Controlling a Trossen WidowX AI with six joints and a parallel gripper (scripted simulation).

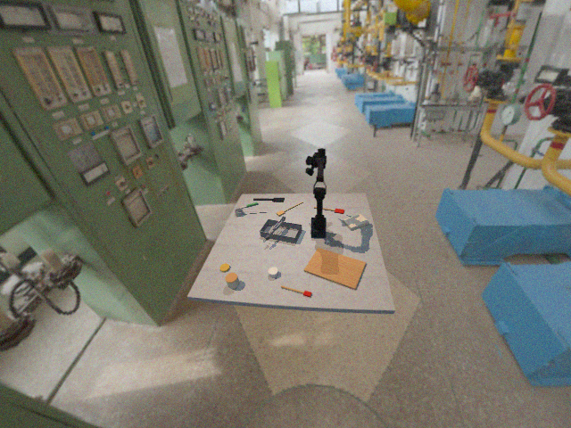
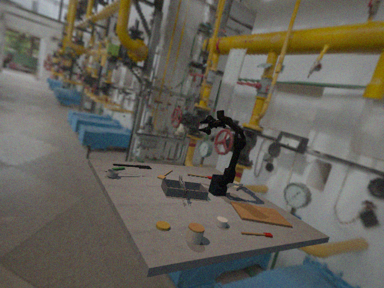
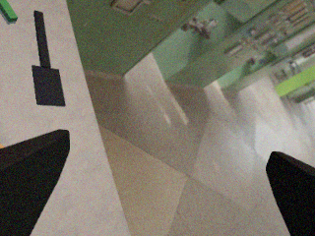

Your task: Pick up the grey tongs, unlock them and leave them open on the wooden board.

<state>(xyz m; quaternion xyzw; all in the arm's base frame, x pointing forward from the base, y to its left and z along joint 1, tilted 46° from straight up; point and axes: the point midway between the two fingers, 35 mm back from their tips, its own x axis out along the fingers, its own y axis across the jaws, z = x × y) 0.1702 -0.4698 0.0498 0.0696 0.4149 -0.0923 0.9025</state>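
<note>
The grey tongs (image 1: 277,226) (image 2: 181,182) lie slantwise across the dark roasting tin (image 1: 291,238) (image 2: 171,192); their arms look close together, but the lock is too small to make out. The orange-brown wooden board (image 1: 352,272) (image 2: 277,218) lies flat nearer the front edge, with nothing on it but a shadow. My gripper (image 1: 308,166) (image 2: 200,125) (image 3: 172,151) is open and empty. It is raised high above the table, well away from the tongs. The wrist view shows neither tongs, tin nor board.
A black spatula (image 1: 277,200) (image 2: 144,167) (image 3: 48,86) and a green-handled tool (image 1: 252,204) (image 2: 118,168) lie at the back left. A lidded jar (image 1: 232,281) (image 2: 196,237), a yellow disc (image 1: 224,267) (image 2: 162,225), a white cup (image 1: 273,272) (image 2: 222,221) and a red-headed tool (image 1: 307,293) (image 2: 267,234) are at the front.
</note>
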